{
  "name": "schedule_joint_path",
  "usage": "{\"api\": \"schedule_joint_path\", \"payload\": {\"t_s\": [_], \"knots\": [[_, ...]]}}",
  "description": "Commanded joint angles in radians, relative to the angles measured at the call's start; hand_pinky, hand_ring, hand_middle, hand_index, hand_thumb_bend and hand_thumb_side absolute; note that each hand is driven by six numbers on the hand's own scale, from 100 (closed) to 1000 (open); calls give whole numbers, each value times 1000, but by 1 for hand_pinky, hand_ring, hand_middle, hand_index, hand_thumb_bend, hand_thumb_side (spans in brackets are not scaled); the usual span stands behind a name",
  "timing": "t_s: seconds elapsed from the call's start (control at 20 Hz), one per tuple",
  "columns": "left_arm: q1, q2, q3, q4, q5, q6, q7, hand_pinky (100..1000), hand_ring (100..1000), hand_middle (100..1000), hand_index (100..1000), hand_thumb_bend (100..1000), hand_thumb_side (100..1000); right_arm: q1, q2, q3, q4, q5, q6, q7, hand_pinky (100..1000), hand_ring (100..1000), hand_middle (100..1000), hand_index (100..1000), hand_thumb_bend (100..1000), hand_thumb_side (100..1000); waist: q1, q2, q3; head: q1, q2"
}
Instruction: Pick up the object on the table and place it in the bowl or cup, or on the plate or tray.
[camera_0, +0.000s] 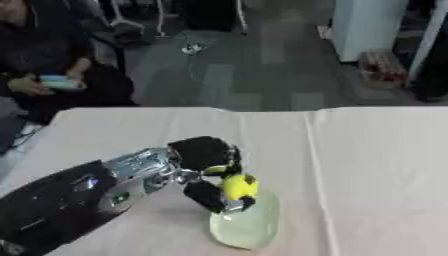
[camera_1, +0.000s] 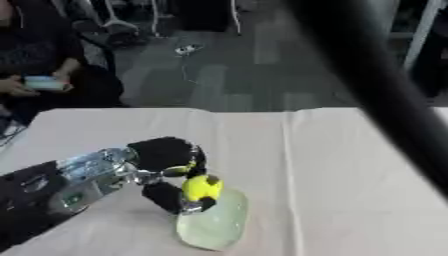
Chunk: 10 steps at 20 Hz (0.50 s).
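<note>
My left hand (camera_0: 206, 156) reaches in from the lower left, its fingers and thumb curled round a small yellow ball-like object (camera_0: 240, 186). The object hangs just over the far-left rim of a pale green bowl (camera_0: 254, 227) that lies on the white tablecloth. The thumb (camera_0: 205, 196) sits below the object, close to the bowl's edge. I cannot tell whether the object touches the bowl. My right hand shows in neither view; only a dark blurred arm (camera_1: 376, 75) crosses the upper right of the right eye view.
The table (camera_0: 367, 165) is covered in a white cloth with a crease running down right of the bowl. Beyond the far edge are a dark floor, chair legs and a white cabinet (camera_0: 367, 27).
</note>
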Motion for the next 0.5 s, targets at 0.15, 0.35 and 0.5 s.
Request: {"api": "schedule_joint_path", "payload": {"t_s": [0.15,0.35,0.5], "knots": [[0,15,6,-4,17,20,-109,598,715,731,717,553,930,-10,-13,-6,-14,0,-301,-299,304,306,268,416,462,681,-5,-9,4,2,-11],[15,20,25,-26,29,38,-123,621,742,757,733,569,961,-6,-8,-6,-14,9,-301,-299,304,306,267,415,465,676,-7,-8,11,-5,-10],[52,30,66,-91,51,70,-78,621,733,760,739,563,949,2,-1,-6,-14,23,-301,-299,302,306,267,414,461,676,-10,-7,26,-14,-11]]}}
